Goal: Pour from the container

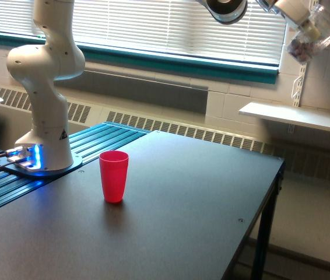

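Observation:
High at the exterior view's top right, the clear plastic cup (315, 36) hangs tilted in the air, with small brownish-pink pieces gathered at its lower end. My gripper (300, 17) is shut on the cup, its fingers in view below the frame's top edge. The red cup (113, 175) stands upright and alone on the dark table (200, 221), far below and to the left of the clear cup.
The arm's white base (44, 125) stands on a blue-lit plate at the table's left. A white shelf (296, 116) juts from the wall at right, under the clear cup. The table's right edge drops to the floor. Blinds cover the window behind.

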{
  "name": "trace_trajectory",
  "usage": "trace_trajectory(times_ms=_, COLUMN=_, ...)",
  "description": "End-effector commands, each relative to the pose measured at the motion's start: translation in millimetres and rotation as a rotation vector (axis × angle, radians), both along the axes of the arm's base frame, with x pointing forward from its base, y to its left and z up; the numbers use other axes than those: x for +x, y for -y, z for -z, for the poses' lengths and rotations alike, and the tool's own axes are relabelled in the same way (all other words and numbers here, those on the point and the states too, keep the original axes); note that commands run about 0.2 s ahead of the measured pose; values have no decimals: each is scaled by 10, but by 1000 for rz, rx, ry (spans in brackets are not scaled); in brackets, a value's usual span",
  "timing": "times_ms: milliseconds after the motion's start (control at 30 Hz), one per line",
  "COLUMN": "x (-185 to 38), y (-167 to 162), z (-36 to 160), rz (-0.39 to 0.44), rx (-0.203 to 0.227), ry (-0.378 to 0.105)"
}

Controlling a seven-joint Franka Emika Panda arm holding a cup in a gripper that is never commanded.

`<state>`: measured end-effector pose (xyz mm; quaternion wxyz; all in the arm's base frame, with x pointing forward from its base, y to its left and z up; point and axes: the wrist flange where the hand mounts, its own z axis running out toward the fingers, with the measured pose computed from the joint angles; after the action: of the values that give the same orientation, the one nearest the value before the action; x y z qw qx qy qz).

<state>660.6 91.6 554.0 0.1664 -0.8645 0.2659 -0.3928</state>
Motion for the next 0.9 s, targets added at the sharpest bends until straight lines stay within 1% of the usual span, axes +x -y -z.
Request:
trace_trajectory(times_ms=33, x=51, y=285, z=-16, rz=58, rx=7, ry=-11)
trace_trajectory(times_ms=67, x=55, y=301, z=-32, rz=47, rx=21, ry=-8)
trace_trajectory(times_ms=100, x=56, y=309, z=-31, rz=44, rx=18, ry=-8)
trace_trajectory(times_ms=133, x=56, y=302, z=-13, rz=43, rx=9, ry=-19)
trace_trajectory(times_ms=200, x=62, y=266, z=38, rz=40, rx=-8, ry=-55)
trace_trajectory(times_ms=267, x=65, y=233, z=78, rz=27, rx=-7, ry=-75)
trace_trajectory(times_ms=300, x=57, y=209, z=133, rz=13, rx=-7, ry=-102)
trace_trajectory(times_ms=333, x=43, y=193, z=193, rz=5, rx=4, ry=-141)
trace_trajectory(times_ms=400, x=16, y=166, z=263, rz=0, rx=24, ry=-190)
trace_trajectory(times_ms=433, x=-6, y=143, z=302, rz=0, rx=50, ry=-217)
trace_trajectory(times_ms=467, x=-42, y=117, z=348, rz=-5, rx=65, ry=-247)
trace_trajectory(times_ms=533, x=-112, y=100, z=407, rz=-7, rx=91, ry=-292)
trace_trajectory(times_ms=600, x=-228, y=69, z=471, rz=-12, rx=124, ry=-339)
trace_trajectory(times_ms=700, x=-392, y=34, z=548, rz=-23, rx=142, ry=-386)
trace_trajectory(times_ms=733, x=-454, y=25, z=567, rz=-25, rx=155, ry=-401)
trace_trajectory(times_ms=833, x=-606, y=3, z=607, rz=-32, rx=185, ry=-430)
trace_trajectory(times_ms=900, x=-715, y=-27, z=625, rz=-49, rx=164, ry=-442)
